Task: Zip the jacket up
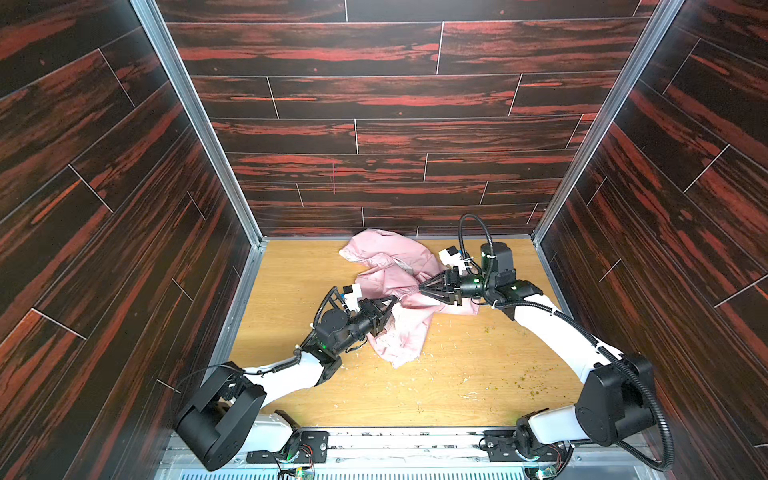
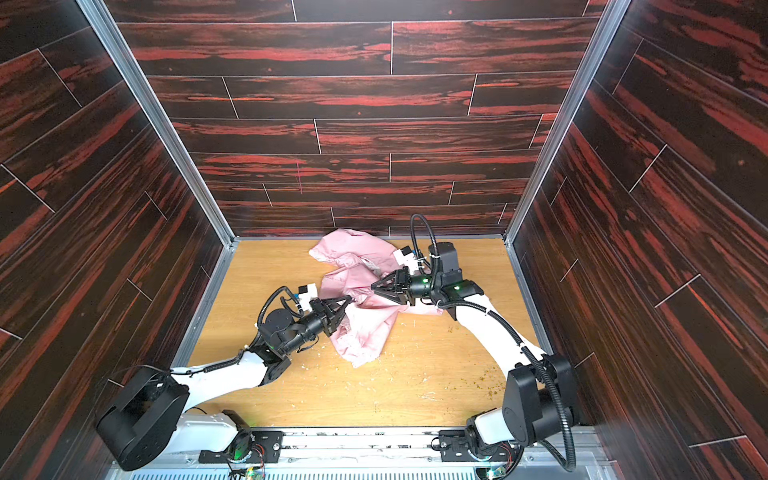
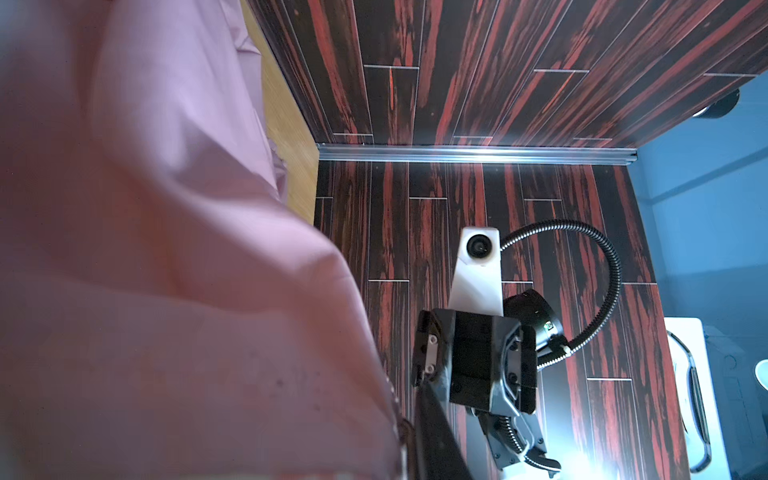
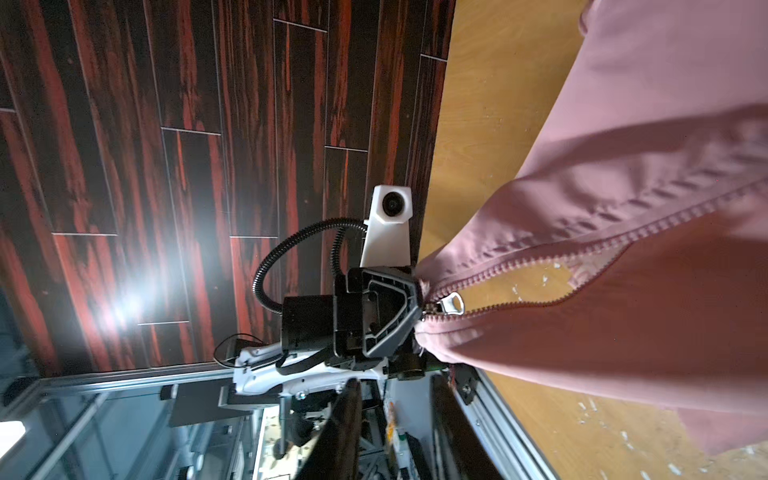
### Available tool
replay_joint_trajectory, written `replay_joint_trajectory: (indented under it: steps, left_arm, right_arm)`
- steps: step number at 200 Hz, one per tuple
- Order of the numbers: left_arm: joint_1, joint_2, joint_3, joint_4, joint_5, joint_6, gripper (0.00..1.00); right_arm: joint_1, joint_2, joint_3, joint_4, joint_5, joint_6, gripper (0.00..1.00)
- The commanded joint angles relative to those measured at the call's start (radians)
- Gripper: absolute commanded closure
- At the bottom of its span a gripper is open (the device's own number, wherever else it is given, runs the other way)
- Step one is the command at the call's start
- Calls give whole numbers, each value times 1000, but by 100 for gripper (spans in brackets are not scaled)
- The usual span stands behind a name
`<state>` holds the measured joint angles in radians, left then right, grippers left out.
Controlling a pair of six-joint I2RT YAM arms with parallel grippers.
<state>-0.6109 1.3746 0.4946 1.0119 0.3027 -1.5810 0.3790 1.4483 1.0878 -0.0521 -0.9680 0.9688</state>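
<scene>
The light-pink jacket (image 1: 390,266) (image 2: 357,257) lies crumpled at the back middle of the wooden table (image 1: 457,386). My left gripper (image 1: 397,298) (image 2: 351,298) is shut on the jacket's hem at the foot of the zipper, as the right wrist view shows (image 4: 419,307). There the silver zipper pull (image 4: 452,303) sits right at that grip, and the two rows of teeth part beyond it. My right gripper (image 1: 420,286) (image 2: 372,286) faces the left one, a short way off. Its fingers stand apart with nothing between them (image 4: 396,378). Pink fabric (image 3: 145,249) fills much of the left wrist view.
Dark red wood-pattern walls with aluminium corner rails (image 1: 199,124) enclose the table on three sides. Small crumbs (image 1: 532,386) are scattered over the front and right of the table. A metal rail (image 1: 415,436) runs along the front edge.
</scene>
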Motion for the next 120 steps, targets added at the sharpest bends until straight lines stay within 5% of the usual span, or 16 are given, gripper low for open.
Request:
replay_joint_trajectory:
  steps: [1,53,120]
  left_arm:
    - [7,36,49,90,69,-26,100]
    - [11,104,119,122,194,-83,100]
    - [11,124,126,186,211,-117,100]
  right_arm:
    - [15,22,-36,115,-79,73,69]
    - [24,39,-71,140,-56,64,63]
    - [15,60,-75,177,-22,88,63]
